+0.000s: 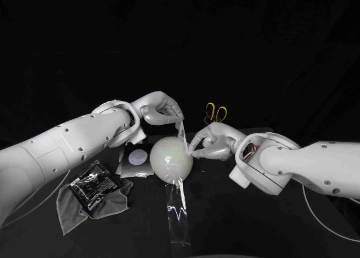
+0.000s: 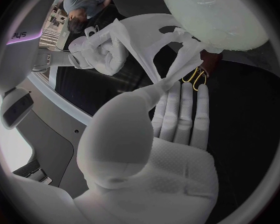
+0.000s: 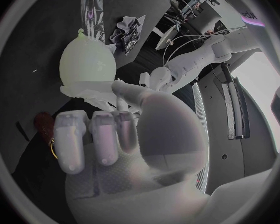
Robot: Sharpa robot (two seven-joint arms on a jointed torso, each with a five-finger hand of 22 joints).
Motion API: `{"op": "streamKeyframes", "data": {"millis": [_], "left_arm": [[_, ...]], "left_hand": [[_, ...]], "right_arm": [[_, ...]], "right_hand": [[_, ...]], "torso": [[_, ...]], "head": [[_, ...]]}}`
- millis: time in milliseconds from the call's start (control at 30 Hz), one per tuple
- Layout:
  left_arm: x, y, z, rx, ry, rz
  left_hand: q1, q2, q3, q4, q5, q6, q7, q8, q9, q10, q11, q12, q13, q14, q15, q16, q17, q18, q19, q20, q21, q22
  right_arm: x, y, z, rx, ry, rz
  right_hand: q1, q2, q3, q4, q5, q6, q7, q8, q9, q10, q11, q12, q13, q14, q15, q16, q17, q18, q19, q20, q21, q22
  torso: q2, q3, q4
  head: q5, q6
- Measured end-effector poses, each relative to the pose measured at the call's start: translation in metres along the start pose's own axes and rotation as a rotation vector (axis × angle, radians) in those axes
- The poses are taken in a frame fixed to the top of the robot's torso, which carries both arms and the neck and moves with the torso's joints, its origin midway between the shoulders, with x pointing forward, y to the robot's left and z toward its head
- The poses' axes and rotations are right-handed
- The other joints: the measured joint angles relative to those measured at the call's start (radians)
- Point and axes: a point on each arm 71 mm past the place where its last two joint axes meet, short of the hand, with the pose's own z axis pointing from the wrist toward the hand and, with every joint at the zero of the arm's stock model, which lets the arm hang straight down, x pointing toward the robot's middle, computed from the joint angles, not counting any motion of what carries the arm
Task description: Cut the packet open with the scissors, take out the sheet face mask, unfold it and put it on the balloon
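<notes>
From where I stand, the left hand point(image 1: 159, 111) is raised behind the balloon point(image 1: 171, 157), pinching the top of the sheet mask point(image 1: 181, 128). The right hand point(image 1: 211, 142) grips the mask's other end, right against the balloon's side. The pale balloon lies near the middle of the black table point(image 1: 257, 226), with a clear strip point(image 1: 177, 212) trailing from its knot towards the robot.

The left wrist camera adds what the head view hides. The mask is pulled out into a wide white web between the two hands, just beside the balloon. The left hand's other fingers point(image 2: 189, 112) lie straight and flat beneath it. The right wrist camera shows the mask's lower edge bunched under the balloon, against the right hand's fingers.

The gold-handled scissors point(image 1: 216, 112) stand handles up in a holder behind the right hand. On the robot's left, the packet point(image 1: 94, 185) rests on a crumpled grey cloth point(image 1: 76, 212). The room behind is dark.
</notes>
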Motion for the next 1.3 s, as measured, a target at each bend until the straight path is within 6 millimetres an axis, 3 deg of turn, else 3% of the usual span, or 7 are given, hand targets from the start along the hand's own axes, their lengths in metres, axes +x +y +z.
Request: {"op": "streamKeyframes", "data": {"millis": [267,533,800,867,900,1067,1300], "left_arm": [[-0.002,0.005,-0.015,0.009,0.014,0.021],[-0.009,0.013,-0.032,0.007,-0.005,0.039],[-0.014,0.013,-0.047,0.022,-0.032,0.045],[-0.016,0.013,-0.050,0.025,-0.042,0.048],[-0.017,0.013,-0.051,0.026,-0.046,0.049],[-0.019,0.013,-0.053,0.033,-0.062,0.054],[-0.019,0.010,-0.052,0.046,-0.089,0.050]], "left_hand": [[0.000,0.000,0.000,0.000,0.000,0.000,0.000,-0.004,0.005,0.000,0.000,0.000,0.000,0.000,0.000,0.000,0.000,0.000,0.000,0.000,0.000,0.000],[0.000,0.000,0.000,0.000,-0.001,0.000,0.000,-0.005,0.006,0.000,0.000,0.000,0.000,-0.003,-0.003,0.000,0.000,0.000,0.000,0.000,0.000,0.001],[0.000,0.000,0.000,0.000,-0.003,0.000,0.000,-0.001,0.006,0.000,0.000,0.000,0.000,-0.004,-0.003,0.000,0.000,0.000,0.000,0.000,0.000,0.001],[0.000,0.000,-0.003,-0.003,-0.003,-0.002,-0.002,-0.001,0.009,0.000,0.000,0.000,0.000,-0.004,-0.003,0.000,0.000,0.000,0.000,0.000,0.000,0.002],[0.000,0.000,-0.003,-0.003,-0.004,-0.002,-0.002,-0.001,0.034,0.000,0.000,0.000,0.001,-0.004,-0.003,0.000,0.000,0.000,0.000,0.000,0.000,0.002],[0.002,-0.001,-0.003,-0.003,0.000,-0.002,-0.002,-0.001,0.035,0.000,0.000,0.000,0.001,-0.003,-0.003,0.000,0.000,0.000,0.000,0.000,0.000,0.002],[0.007,0.001,-0.003,-0.003,0.000,-0.004,-0.004,-0.001,0.048,0.000,0.000,0.000,0.001,-0.003,-0.003,0.000,0.000,0.000,0.000,0.000,0.000,0.003]], "right_arm": [[0.019,0.004,0.001,0.001,0.029,0.043],[0.034,0.009,0.003,0.009,0.044,0.095],[0.041,0.012,0.002,0.013,0.051,0.132],[0.041,0.012,0.001,0.013,0.052,0.140],[0.042,0.013,0.001,0.013,0.053,0.143],[0.042,0.014,-0.001,0.012,0.057,0.155],[0.036,0.019,-0.005,0.002,0.053,0.160]], "right_hand": [[0.000,0.000,0.000,0.000,0.000,-0.001,0.000,0.004,0.000,0.000,0.000,0.000,-0.001,0.000,0.000,-0.001,0.000,0.000,0.000,0.000,0.001,0.000],[0.000,0.000,0.000,0.000,0.000,0.000,-0.004,0.003,0.000,0.000,0.000,-0.003,-0.001,0.000,0.000,-0.003,0.001,0.000,0.000,0.000,0.001,0.000],[0.000,0.000,0.002,0.002,0.000,-0.001,-0.004,0.000,0.000,0.000,0.000,0.000,0.000,0.000,0.000,0.000,0.001,0.000,0.000,0.000,0.000,-0.001],[0.000,0.000,0.003,0.003,0.000,0.000,-0.004,0.000,0.000,0.000,0.000,0.000,0.000,0.000,0.000,0.000,0.001,0.000,0.000,0.000,0.000,-0.001],[0.000,0.000,0.003,0.003,0.000,0.000,-0.003,0.001,0.000,0.000,0.000,0.000,0.000,0.000,0.000,0.000,0.001,0.000,0.000,0.000,0.000,-0.001],[0.000,0.000,0.003,0.003,0.000,0.000,-0.003,0.004,0.000,0.000,0.000,0.000,0.000,0.000,0.000,0.000,0.001,0.000,0.000,0.000,0.000,0.000],[0.000,0.000,0.003,0.003,0.000,0.000,-0.003,0.004,0.000,0.000,0.000,0.000,0.000,0.000,0.000,-0.001,0.000,0.000,0.000,0.000,-0.001,0.000]], "torso": [[-0.001,-0.0043,0.0031],[-0.003,-0.0128,0.0086],[-0.005,-0.0161,0.0130],[-0.005,-0.0161,0.0130],[-0.005,-0.0167,0.0129],[-0.007,-0.0179,0.0112],[-0.009,-0.0224,0.0122]], "head": [[-0.002,-0.006],[0.002,-0.012],[0.004,-0.015],[0.006,-0.014],[0.007,-0.013],[0.010,-0.007],[0.009,0.004]]}}
